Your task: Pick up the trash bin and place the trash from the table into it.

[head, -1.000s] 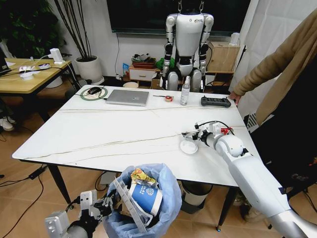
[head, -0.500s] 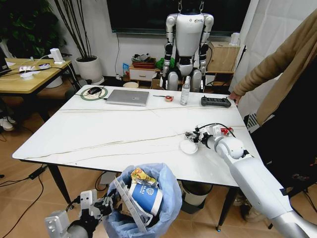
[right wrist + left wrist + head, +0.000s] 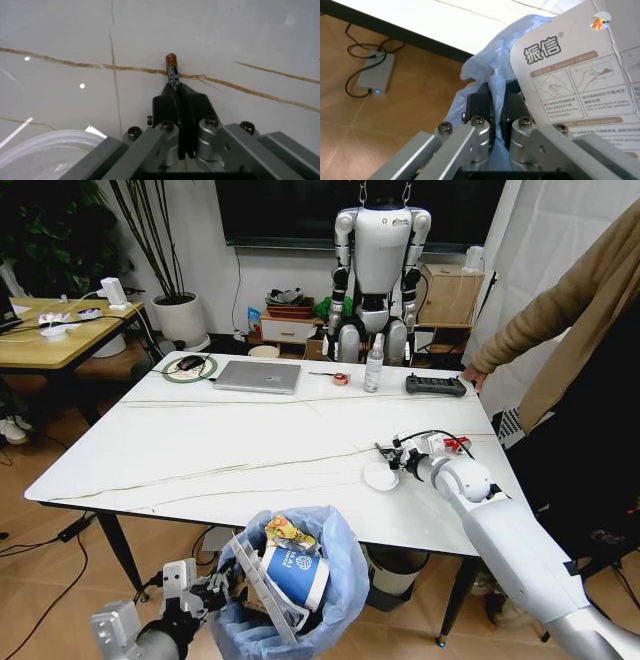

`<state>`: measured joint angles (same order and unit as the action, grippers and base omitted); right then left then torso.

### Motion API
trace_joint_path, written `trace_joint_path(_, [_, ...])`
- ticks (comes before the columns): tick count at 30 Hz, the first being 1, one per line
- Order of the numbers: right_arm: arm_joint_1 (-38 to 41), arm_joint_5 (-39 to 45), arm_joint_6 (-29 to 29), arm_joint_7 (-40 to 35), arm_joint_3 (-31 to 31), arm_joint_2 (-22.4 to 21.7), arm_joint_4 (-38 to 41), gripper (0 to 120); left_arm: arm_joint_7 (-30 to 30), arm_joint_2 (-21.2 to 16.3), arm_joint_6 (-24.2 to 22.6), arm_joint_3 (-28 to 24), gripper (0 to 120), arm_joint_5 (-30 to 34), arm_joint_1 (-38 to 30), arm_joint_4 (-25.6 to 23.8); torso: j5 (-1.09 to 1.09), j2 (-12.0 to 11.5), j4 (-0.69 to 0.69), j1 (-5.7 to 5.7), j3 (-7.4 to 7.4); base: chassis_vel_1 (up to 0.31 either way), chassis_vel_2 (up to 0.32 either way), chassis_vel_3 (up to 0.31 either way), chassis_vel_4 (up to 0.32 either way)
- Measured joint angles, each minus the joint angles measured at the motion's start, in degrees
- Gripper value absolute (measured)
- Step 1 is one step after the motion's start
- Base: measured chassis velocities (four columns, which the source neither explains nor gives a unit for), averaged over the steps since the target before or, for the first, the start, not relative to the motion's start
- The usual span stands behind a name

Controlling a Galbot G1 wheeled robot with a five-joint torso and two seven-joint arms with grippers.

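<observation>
The trash bin (image 3: 300, 600), lined with a light-blue bag, hangs below the table's near edge. My left gripper (image 3: 215, 588) is shut on its rim, the fingers (image 3: 480, 103) pinching the bag (image 3: 487, 71). Inside are a blue paper cup (image 3: 296, 570), a yellow wrapper (image 3: 285, 532) and printed cardboard (image 3: 580, 75). On the white table (image 3: 230, 450), my right gripper (image 3: 388, 454) is shut on a small black battery (image 3: 171, 69) with a copper tip, low over the surface. A white round lid (image 3: 380, 476) lies just beside it, and its rim (image 3: 45, 150) shows in the right wrist view.
At the table's far side lie a laptop (image 3: 258, 376), a mouse on a round pad (image 3: 190, 363), a tape roll (image 3: 341, 378), a clear bottle (image 3: 373, 363) and a black controller (image 3: 435, 385). A person's hand (image 3: 474, 376) rests on the far right corner. A humanoid robot (image 3: 378, 260) stands behind.
My right gripper has edged slightly away from me, next to the lid. The bin has shifted a little in my left gripper.
</observation>
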<state>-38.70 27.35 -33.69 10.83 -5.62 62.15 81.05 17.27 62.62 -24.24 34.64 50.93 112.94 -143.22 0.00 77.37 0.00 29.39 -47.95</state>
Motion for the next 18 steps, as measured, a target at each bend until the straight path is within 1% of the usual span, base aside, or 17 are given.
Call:
trace_joint_path(3, [0.2, 1.1, -0.3, 0.0, -0.5, -0.3, 1.7, 0, 0.0, -0.1, 0.0, -0.1, 0, 0.2, -0.2, 0.1, 0.02, 0.0, 0.00, 0.01, -0.01, 0.000, 0.000, 0.000, 0.000])
trace_joint_path(5, [0.4, 3.0, -0.7, -0.3, -1.0, -1.2, 4.3, 0, 0.1, -0.2, -0.1, -0.1, 0, 0.3, -0.2, 0.2, -0.01, 0.0, 0.01, 0.00, 0.00, 0.000, 0.000, 0.000, 0.000])
trace_joint_path(8, [0.2, 7.6, -1.7, -0.8, -1.3, -3.8, 11.5, 0, 0.2, -0.4, -0.2, -0.2, 0, 0.6, -0.5, 0.3, 0.00, 0.0, 0.00, 0.00, 0.00, 0.000, 0.000, 0.000, 0.000])
trace_joint_path(10, [-0.3, 12.2, -2.9, -1.3, -1.2, -5.5, 17.0, 0, 0.2, -0.5, -0.2, -0.1, 0, 0.7, -0.7, 0.5, -0.01, 0.0, -0.01, 0.00, 0.00, 0.000, 0.000, 0.000, 0.000])
trace_joint_path(11, [-0.3, 12.2, -2.9, -1.3, -1.2, -5.5, 17.0, 0, 0.2, -0.5, -0.2, -0.1, 0, 0.7, -0.7, 0.5, -0.01, 0.0, -0.01, 0.00, 0.00, 0.000, 0.000, 0.000, 0.000])
trace_joint_path(13, [-0.9, 15.9, -3.5, -1.7, -0.9, -6.6, 21.1, 0, 0.3, -0.5, -0.2, -0.1, 0, 0.9, -0.8, 0.6, 0.00, 0.0, 0.00, 0.00, 0.00, 0.000, 0.000, 0.000, 0.000])
trace_joint_path(15, [-1.9, 19.2, -3.8, -1.9, -0.4, -8.2, 25.2, 0, 0.4, -0.6, -0.3, 0.0, 0, 0.9, -0.9, 0.7, -0.01, 0.0, 0.01, 0.00, 0.00, 0.000, 0.000, 0.000, 0.000])
trace_joint_path(16, [-3.0, 21.0, -4.0, -2.1, 0.2, -9.5, 28.5, 0, 0.4, -0.7, -0.3, 0.0, 0, 1.1, -0.9, 0.7, 0.00, 0.0, 0.01, 0.00, 0.00, 0.000, 0.000, 0.000, 0.000])
trace_joint_path(18, [-4.7, 23.0, -4.3, -2.5, 0.8, -10.9, 32.6, 0, 0.4, -0.7, -0.3, 0.1, 0, 1.1, -1.0, 0.7, 0.00, 0.0, 0.00, 0.00, 0.00, 0.000, 0.000, 0.000, 0.000])
